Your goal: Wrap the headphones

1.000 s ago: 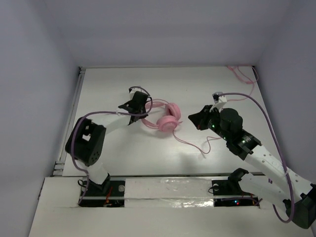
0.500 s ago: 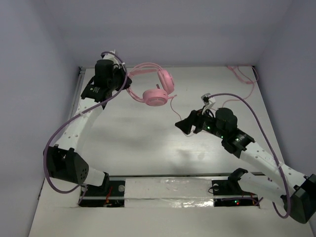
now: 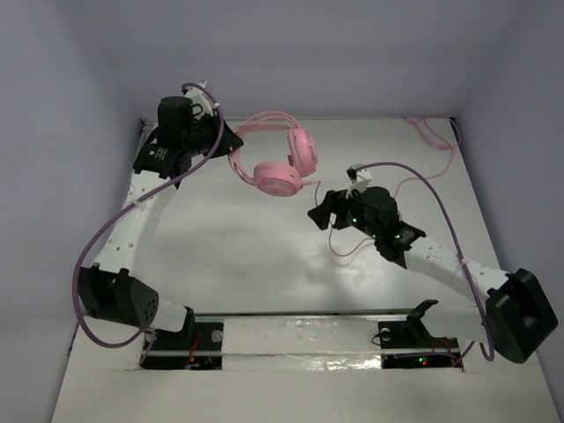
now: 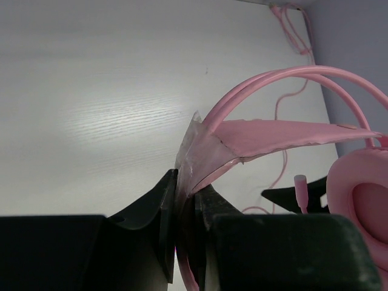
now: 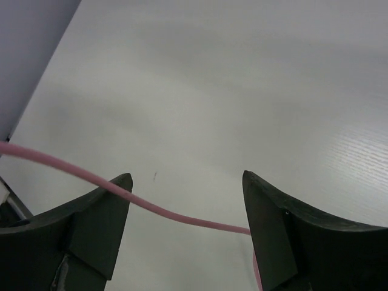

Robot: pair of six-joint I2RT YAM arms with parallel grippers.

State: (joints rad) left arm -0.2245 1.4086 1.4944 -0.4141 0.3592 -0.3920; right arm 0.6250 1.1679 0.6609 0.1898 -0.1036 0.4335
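Observation:
The pink headphones (image 3: 276, 177) hang in the air over the back of the table, both cups dangling below the headband. My left gripper (image 3: 231, 141) is shut on the headband's strap (image 4: 285, 133), close to where the thin double band (image 4: 291, 76) meets it; one cup (image 4: 364, 200) shows at the right edge of the left wrist view. The thin pink cable (image 3: 351, 249) drops from the cups and loops over the table. My right gripper (image 3: 319, 214) stands open just right of and below the cups. The cable (image 5: 163, 209) runs across the gap between the jaws (image 5: 185, 182) without being pinched.
The cable's far end lies in loops at the back right corner (image 3: 430, 132). Purple arm cables (image 3: 445, 211) arch over both arms. Walls close in the table on the left, back and right; a white strip (image 3: 300, 328) runs along the near edge.
My left arm has raised the headphones off the table and carried them back and up. My right gripper has opened and moved left, so the cable now crosses its gap.

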